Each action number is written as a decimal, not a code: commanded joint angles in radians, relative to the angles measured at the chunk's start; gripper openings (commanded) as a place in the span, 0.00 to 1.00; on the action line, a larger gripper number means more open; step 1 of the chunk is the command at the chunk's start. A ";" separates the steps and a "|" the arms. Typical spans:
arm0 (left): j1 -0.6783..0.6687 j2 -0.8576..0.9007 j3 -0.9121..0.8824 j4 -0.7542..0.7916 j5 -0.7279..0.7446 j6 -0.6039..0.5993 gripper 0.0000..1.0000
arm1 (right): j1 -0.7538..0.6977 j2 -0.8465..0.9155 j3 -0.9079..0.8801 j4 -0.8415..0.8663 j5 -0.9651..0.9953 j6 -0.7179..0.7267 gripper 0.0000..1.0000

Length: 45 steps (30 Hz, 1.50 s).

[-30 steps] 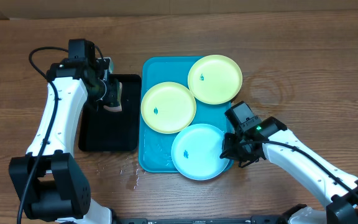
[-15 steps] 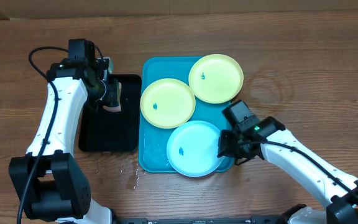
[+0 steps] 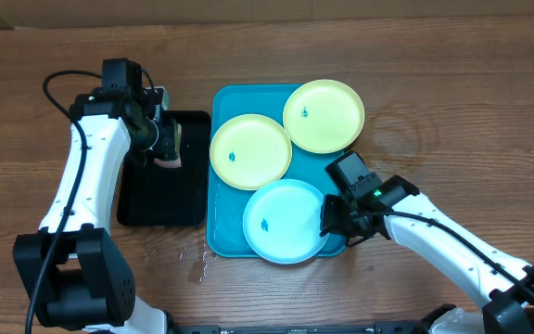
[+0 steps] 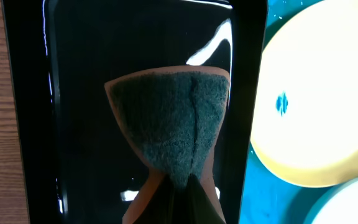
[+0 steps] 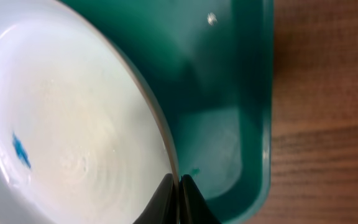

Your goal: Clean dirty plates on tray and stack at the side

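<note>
My right gripper (image 3: 334,221) is pinched shut on the right rim of the light blue plate (image 3: 281,221), which lies at the lower middle of the overhead frame on the turquoise tray (image 3: 222,237). At upper left, my left gripper (image 3: 163,148) squeezes a dark-faced sponge (image 4: 169,118) above the black tray (image 3: 160,199). The two yellow-green plates (image 3: 250,151) also lie on the turquoise tray, at its centre and upper right corner; every plate shows a blue speck and none is stacked beside the tray, so I judge all the wiping and stacking is left.
</note>
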 commanded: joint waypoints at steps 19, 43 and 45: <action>-0.088 -0.010 0.019 0.019 -0.188 -0.079 0.04 | 0.007 0.002 0.013 -0.017 0.044 0.057 0.04; -0.246 -0.009 -0.013 -0.160 0.308 -0.027 0.04 | 0.007 0.005 -0.060 0.125 0.043 0.057 0.11; -0.291 -0.009 -0.039 -0.137 0.294 -0.053 0.04 | 0.007 0.005 -0.060 0.126 0.040 0.058 0.15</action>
